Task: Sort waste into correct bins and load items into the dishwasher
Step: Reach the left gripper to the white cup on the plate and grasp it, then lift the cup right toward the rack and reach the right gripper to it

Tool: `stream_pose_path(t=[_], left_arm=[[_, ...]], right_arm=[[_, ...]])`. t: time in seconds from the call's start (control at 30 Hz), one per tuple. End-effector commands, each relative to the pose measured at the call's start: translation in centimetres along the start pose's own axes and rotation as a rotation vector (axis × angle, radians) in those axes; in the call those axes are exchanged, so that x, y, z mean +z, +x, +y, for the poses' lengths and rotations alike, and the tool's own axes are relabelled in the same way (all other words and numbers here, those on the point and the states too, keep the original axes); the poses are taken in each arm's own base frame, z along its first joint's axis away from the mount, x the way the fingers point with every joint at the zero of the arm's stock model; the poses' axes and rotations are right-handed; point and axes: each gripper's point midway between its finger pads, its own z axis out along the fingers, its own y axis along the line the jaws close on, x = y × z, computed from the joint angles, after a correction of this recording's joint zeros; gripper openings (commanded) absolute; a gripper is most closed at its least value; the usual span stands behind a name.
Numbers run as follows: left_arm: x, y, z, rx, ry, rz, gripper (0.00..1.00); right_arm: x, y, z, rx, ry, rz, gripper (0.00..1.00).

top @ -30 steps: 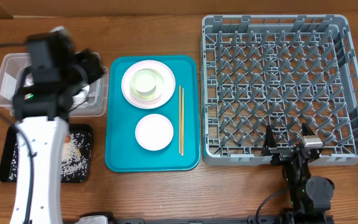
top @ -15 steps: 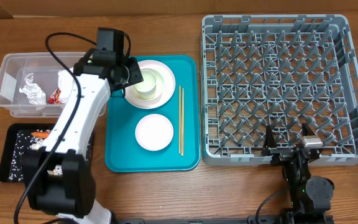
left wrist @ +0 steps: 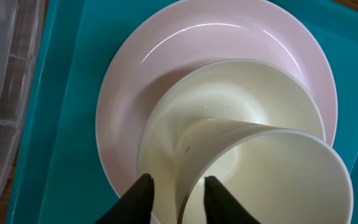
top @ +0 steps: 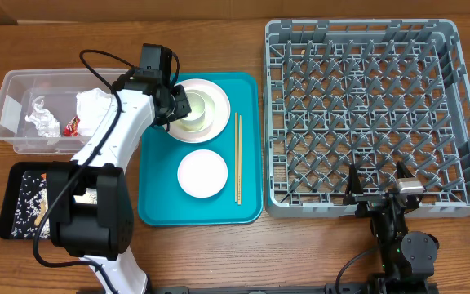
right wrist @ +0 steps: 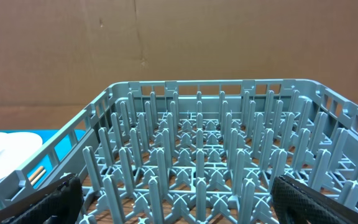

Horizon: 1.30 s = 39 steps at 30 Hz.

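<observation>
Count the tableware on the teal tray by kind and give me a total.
Plate: 1
Bowls: 2
Cup: 1
Chopsticks: 2
Total: 6

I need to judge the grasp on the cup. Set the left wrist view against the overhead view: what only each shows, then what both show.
Left wrist only: the left gripper straddling the near wall of the cup, not yet closed on it. Overhead only: the grey rack, chopsticks, a second bowl, the black tray, the open right gripper. Both: the plate, the bowl on it, the teal tray, the clear tub.
</observation>
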Motion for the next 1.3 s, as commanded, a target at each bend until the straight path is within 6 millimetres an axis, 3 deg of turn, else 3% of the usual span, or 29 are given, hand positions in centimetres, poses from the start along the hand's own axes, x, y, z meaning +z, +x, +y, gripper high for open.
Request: stream_pose_path(t=[0.0,0.07,0.13,0.17,0.3,0.6,0.77,0.93,1.1,1.27], left_arm=[[-0.3,-0.4,-0.3,0.018,0.013,-0.009,0.22],[-0.3,-0.4,-0.3,0.017,0.012,-0.010,0.19],[-0.4,-0.7,-0.3,0.016,0.015,-0.016,0.06],[-0.5,-0.8,-0.4,0.016,0.016,-0.019,0.04],[-1.4,-1.7,-0.8,0.017,0.025,-0.036,0.04],[-5.4,-4.6,-2.8,0.084,0.069,-0.090,0.04],[-9.1,-5.6,-6.2,0.183,0.268,-0.080,0.04],[-12.1,-5.3,-8.9,0.203,0.559,-0.023,0.04],[-15.8,-5.1,-9.8,0.223,0.872,0.024,0.04],[-20.0,-5.2,-9.7,0.276,1.147,0.015,0.04]], right_arm=[[0.0,0.1,0.0,-0.001,-0.002,-0.006,1.00],[0.0,0.1,0.0,-0.001,-0.002,-0.006,1.00],[0.0,0.1,0.0,-0.001,-0.002,-0.006,1.00],[0.0,0.1,0.0,-0.001,-0.002,-0.006,1.00],[0.0,0.1,0.0,-0.001,-0.002,-0.006,1.00],[0.0,0.1,0.0,-0.001,-0.002,-0.006,1.00],[0.0,0.1,0.0,-0.001,-0.002,-0.006,1.00],[0.0,0.1,0.0,-0.001,-0.002,-0.006,1.00],[0.0,-0.3,-0.4,-0.004,0.021,-0.025,1.00],[-0.5,-2.9,2.9,0.035,-0.171,-0.121,1.00]])
